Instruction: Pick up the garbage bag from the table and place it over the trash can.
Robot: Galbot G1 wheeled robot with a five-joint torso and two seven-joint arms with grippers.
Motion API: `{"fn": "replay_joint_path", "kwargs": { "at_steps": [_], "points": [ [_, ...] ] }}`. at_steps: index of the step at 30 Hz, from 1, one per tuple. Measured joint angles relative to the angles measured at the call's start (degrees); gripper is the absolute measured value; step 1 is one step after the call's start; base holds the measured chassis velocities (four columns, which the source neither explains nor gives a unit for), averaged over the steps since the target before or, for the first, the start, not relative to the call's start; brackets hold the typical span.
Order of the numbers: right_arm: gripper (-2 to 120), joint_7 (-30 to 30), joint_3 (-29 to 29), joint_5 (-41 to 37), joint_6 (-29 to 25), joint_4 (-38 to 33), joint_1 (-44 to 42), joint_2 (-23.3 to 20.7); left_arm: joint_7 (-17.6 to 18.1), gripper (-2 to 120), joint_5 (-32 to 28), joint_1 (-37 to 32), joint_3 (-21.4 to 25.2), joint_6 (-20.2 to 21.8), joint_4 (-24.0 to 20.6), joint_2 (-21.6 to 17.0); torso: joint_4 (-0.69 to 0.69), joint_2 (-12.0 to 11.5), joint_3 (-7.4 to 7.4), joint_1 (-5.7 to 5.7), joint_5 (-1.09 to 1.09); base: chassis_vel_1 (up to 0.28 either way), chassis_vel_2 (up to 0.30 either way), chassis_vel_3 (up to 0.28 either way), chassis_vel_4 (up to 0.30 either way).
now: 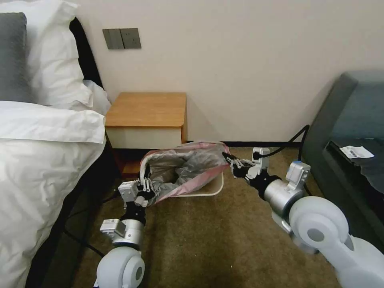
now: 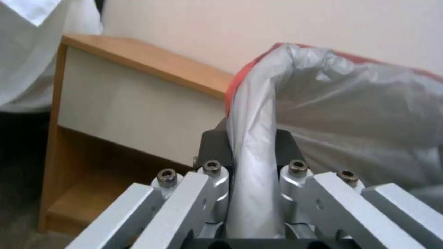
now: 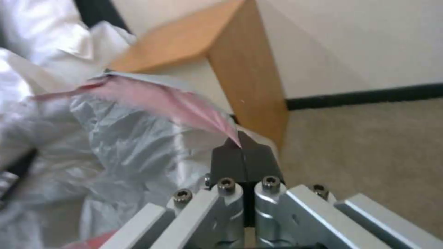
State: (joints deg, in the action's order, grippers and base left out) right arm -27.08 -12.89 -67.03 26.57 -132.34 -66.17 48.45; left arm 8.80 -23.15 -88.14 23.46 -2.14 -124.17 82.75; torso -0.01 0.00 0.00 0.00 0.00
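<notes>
Left gripper pinched the garbage bag at its near rim; right gripper clamped the pink far edge. Bag hung stretched open over the trash can, before the table. Film looked light, limp, slippery: hems judged the best hold.

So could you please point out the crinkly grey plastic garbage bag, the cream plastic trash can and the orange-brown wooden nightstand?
garbage bag [image 1: 188, 166], head view, crumpled grey middle.
trash can [image 1: 212, 188], head view, exposed front rim corner.
nightstand [image 1: 148, 109], head view, bare wooden top.
</notes>
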Motion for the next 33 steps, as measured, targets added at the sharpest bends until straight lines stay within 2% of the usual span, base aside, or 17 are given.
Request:
{"fn": "replay_joint_path", "kwargs": {
  "at_steps": [12, 27, 33],
  "points": [
    [0, 1.94, -0.62, 3.76, -1.05, 3.08, 1.38, 1.97, 2.65, 9, -11.43, -1.8, -0.57, 3.18, -5.63, 0.28, 0.01, 0.0, 0.0, 0.0, 0.0, 0.0, 0.0, 0.0, 0.0],
    [0, 6.37, -0.27, 8.15, -2.81, 9.22, 2.6, 4.98, 4.28, 9, -15.84, -3.07, -1.87, 4.36, -8.41, 1.26, 0.01, 0.0, 0.0, 0.0, 0.01, 0.0, 0.0, 0.0, 0.0],
    [0, 8.28, 0.59, 12.09, -4.01, 7.36, -0.68, 4.59, 7.78, 9, -16.73, -1.73, -1.61, 4.62, -8.42, 2.15, 0.01, 0.0, 0.0, 0.0, 0.0, 0.0, 0.0, 0.0, 0.0]
  ]
}}
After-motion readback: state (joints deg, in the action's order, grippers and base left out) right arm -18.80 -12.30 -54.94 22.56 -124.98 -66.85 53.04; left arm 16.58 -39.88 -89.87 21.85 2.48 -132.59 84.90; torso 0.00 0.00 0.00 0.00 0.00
